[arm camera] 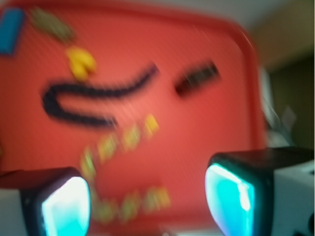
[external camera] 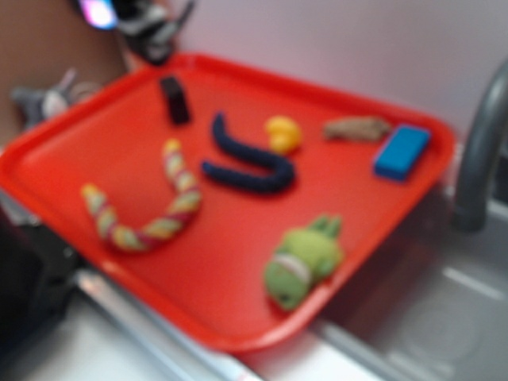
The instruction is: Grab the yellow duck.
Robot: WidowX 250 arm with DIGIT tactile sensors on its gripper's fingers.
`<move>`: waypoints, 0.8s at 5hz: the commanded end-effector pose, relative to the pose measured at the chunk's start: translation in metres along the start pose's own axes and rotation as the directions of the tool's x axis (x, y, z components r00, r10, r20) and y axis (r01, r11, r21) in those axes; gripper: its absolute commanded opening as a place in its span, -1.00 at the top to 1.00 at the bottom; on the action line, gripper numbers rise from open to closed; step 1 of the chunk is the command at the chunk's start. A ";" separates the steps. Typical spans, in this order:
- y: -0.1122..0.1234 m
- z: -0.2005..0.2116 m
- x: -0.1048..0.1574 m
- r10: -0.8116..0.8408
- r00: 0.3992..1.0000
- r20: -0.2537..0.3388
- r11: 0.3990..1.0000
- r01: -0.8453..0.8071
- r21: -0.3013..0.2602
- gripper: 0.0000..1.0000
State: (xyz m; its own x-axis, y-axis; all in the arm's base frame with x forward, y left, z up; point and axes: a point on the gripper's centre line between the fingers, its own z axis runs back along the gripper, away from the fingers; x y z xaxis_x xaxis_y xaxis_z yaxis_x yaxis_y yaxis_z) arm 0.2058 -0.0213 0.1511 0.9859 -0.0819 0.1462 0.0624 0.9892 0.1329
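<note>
Your gripper (arm camera: 147, 196) is spread wide and empty above the tray's near side. Beyond the twisted rope (arm camera: 125, 140) and dark rope (arm camera: 88, 96), the yellow duck (arm camera: 81, 63) touches that dark rope; you may snag it.

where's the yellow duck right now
In the exterior view the yellow duck sits toward the back of the red tray, just beside the dark blue rope's right end, with the brown object further right.
</note>
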 end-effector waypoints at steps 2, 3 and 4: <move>-0.005 -0.096 0.097 0.249 0.968 0.042 0.967 -0.246 -0.071 -1.00; -0.038 -0.121 0.126 0.057 0.998 -0.001 0.975 -0.056 -0.215 -1.00; -0.058 -0.122 0.125 -0.196 0.981 -0.011 0.953 0.188 -0.236 -1.00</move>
State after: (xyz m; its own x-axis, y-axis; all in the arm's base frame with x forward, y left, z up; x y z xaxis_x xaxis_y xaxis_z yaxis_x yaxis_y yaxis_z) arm 0.3303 -0.0583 0.0236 0.9690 -0.2432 0.0426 0.2460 0.9660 -0.0798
